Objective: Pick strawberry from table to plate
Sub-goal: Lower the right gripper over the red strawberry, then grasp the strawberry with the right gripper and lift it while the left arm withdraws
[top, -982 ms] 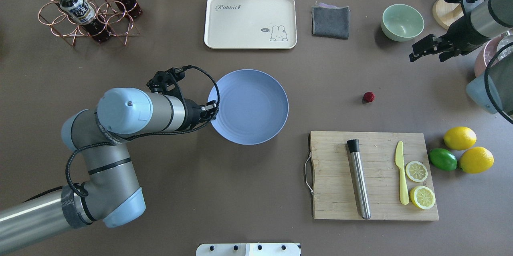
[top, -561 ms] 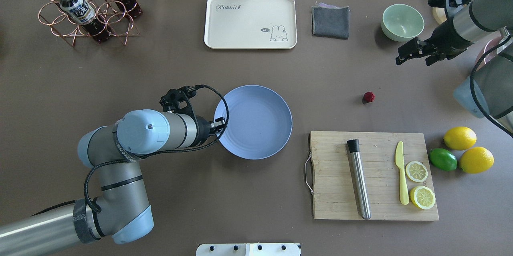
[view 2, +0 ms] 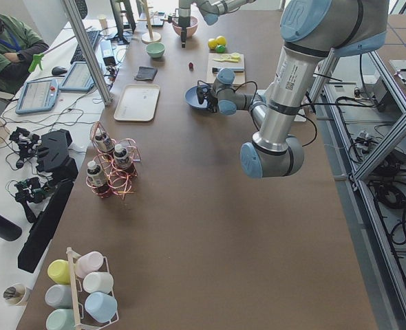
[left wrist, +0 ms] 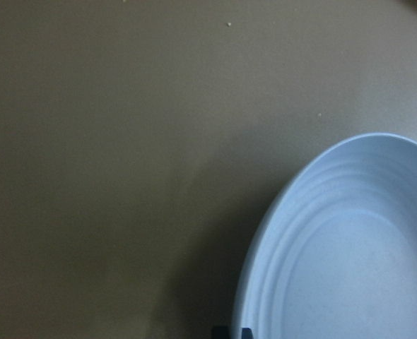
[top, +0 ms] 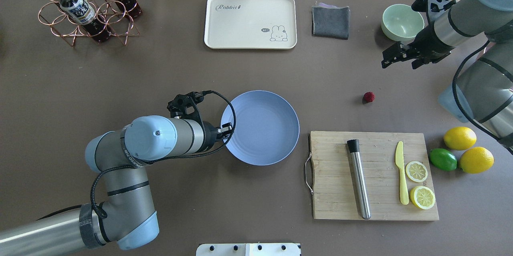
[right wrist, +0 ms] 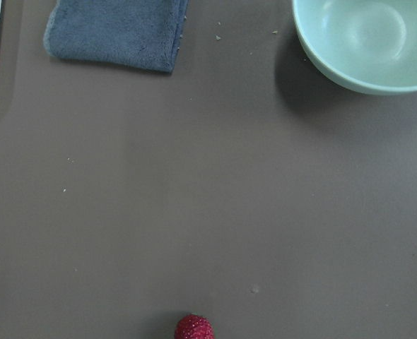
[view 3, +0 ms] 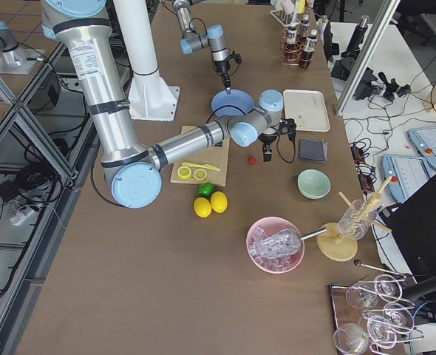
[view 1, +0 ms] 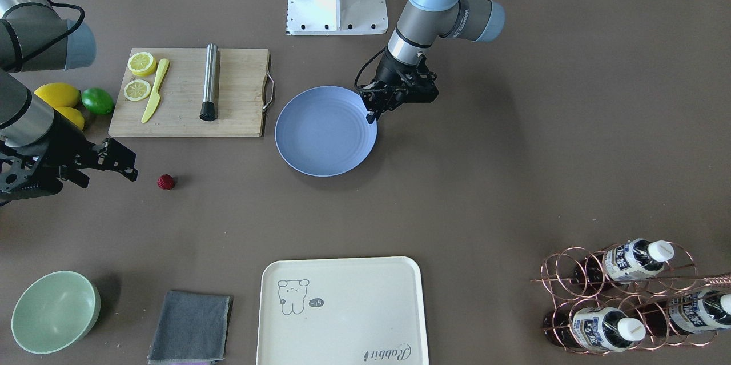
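The small dark-red strawberry (top: pixel 369 96) (view 1: pixel 166 182) lies on the brown table (top: pixel 160 67), right of centre; it also shows at the bottom edge of the right wrist view (right wrist: pixel 194 328). The blue-grey plate (top: pixel 264 128) (view 1: pixel 320 136) (left wrist: pixel 350 254) rests empty mid-table, beside the cutting board. My left gripper (top: pixel 227 130) (view 1: pixel 371 117) is shut on the plate's left rim. My right gripper (top: pixel 399 65) (view 1: pixel 108 176) hangs open and empty above the table, beyond and slightly right of the strawberry, near the green bowl.
A wooden cutting board (top: pixel 332 204) carries a steel muddler, a yellow knife and two lemon slices. Two lemons and a lime (top: pixel 443 159) lie to its right. A green bowl (top: pixel 402 21), grey cloth (top: pixel 331 21), cream tray (top: pixel 250 21) and bottle rack (top: pixel 84 7) line the far side.
My left gripper has dragged the plate to the right and toward the robot. My right arm has swung left, bringing its open gripper closer to the strawberry.
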Tool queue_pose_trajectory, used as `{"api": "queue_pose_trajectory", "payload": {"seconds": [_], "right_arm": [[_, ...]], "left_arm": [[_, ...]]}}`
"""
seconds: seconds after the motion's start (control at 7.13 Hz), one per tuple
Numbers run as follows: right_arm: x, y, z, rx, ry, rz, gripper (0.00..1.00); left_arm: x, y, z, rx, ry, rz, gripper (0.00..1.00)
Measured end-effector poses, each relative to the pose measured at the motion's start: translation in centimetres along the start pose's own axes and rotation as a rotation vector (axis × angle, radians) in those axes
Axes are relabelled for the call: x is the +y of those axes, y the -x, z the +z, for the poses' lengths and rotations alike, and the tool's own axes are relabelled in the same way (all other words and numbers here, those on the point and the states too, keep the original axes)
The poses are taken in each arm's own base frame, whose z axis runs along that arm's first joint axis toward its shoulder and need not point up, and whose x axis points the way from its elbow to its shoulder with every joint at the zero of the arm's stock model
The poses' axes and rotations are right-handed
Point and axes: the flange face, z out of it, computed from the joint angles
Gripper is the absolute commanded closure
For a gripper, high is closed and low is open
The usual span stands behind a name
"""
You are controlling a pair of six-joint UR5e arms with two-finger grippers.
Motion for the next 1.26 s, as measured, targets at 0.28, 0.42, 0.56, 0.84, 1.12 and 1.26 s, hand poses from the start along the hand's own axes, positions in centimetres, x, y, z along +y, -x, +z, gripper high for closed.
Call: {"api": "queue_pose_trajectory", "payload": {"seconds": [0.28,0.42,0.56,0.84,1.12,1.26], "right_arm": [[0.2,0.3,0.5,0.004,0.003,0.002,0.00],[0.3,0.4,0.6,0.005,0.004,0.002,0.00],[0.4,0.5,0.8,0.006,0.007,0.001,0.00],[1.2,1.7,2.3,0.025,0.011,0.002,0.00],[2.4,3.4,4.1,0.046,0.011,0.009,0.00],[3.0,4.0,5.0,0.060,0.010,0.003,0.00]], "left_arm": [[-0.4,0.2,0.1,-0.005,-0.005,-0.001,0.98],[-0.8,0.4,0.2,-0.011,-0.011,-0.001,0.08],[-1.2,0.6,0.3,-0.017,-0.017,0.000,0.02],[-2.6,0.8,-0.1,-0.016,-0.029,0.002,0.02],[-4.0,0.5,-1.5,0.002,-0.039,0.005,0.02],[-4.3,0.5,-2.9,0.019,-0.035,0.019,0.02]]}}
